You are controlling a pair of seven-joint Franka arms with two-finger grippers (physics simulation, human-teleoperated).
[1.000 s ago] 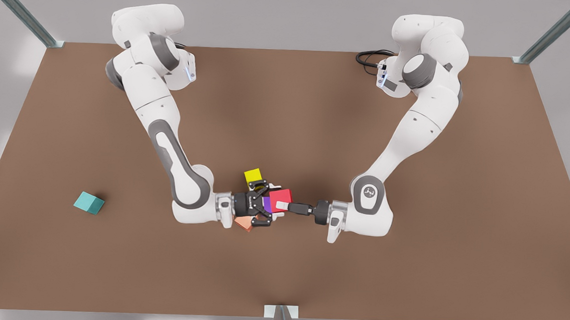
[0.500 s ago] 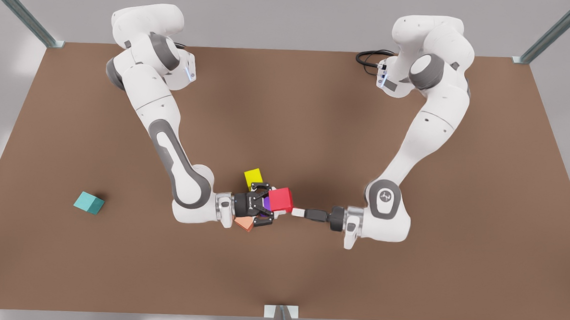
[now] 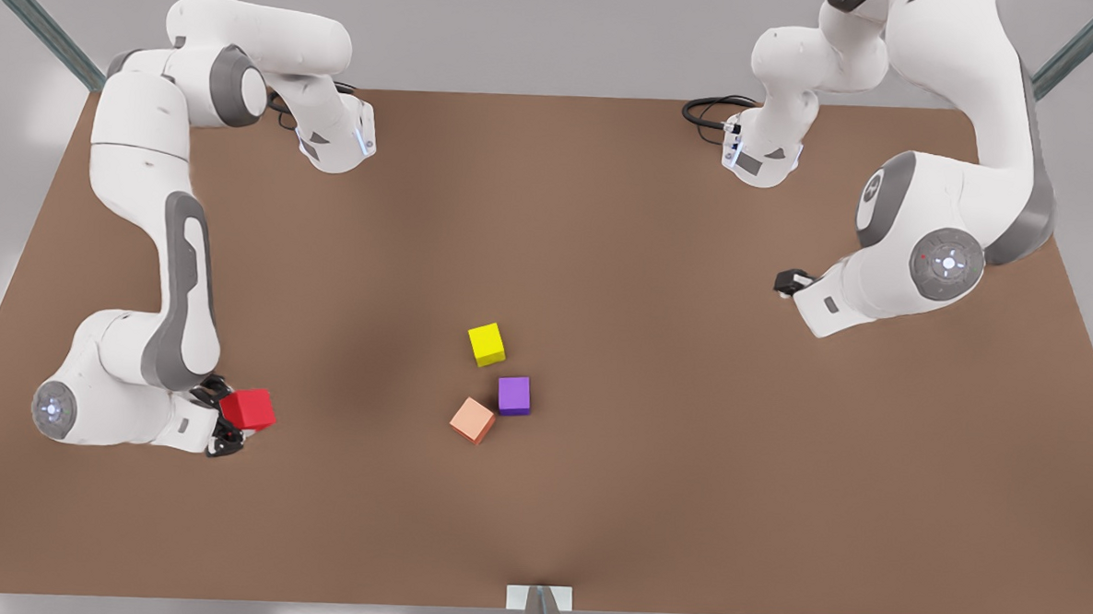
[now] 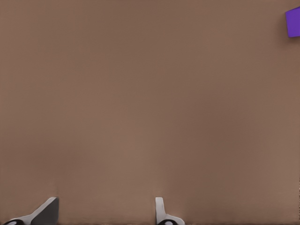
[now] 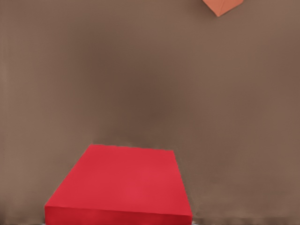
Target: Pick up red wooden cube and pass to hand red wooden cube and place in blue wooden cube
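The red wooden cube is at the front view's left, in my right gripper, which is shut on it. It appears close up in the right wrist view, over the brown table. The blue wooden cube is hidden; the arm at the front view's left covers that part of the table. My left gripper is at the front view's right, drawn back above the table. In the left wrist view this gripper is open with nothing between its fingertips.
Three cubes lie near the table's middle: yellow, purple and salmon-orange. The purple cube and the salmon-orange cube also sit at the edges of the wrist views. A black cable lies at the back.
The two grippers met at the table's middle with the red cube. Now the right arm has swung to the front view's left carrying it, and the left arm has pulled back to the right.
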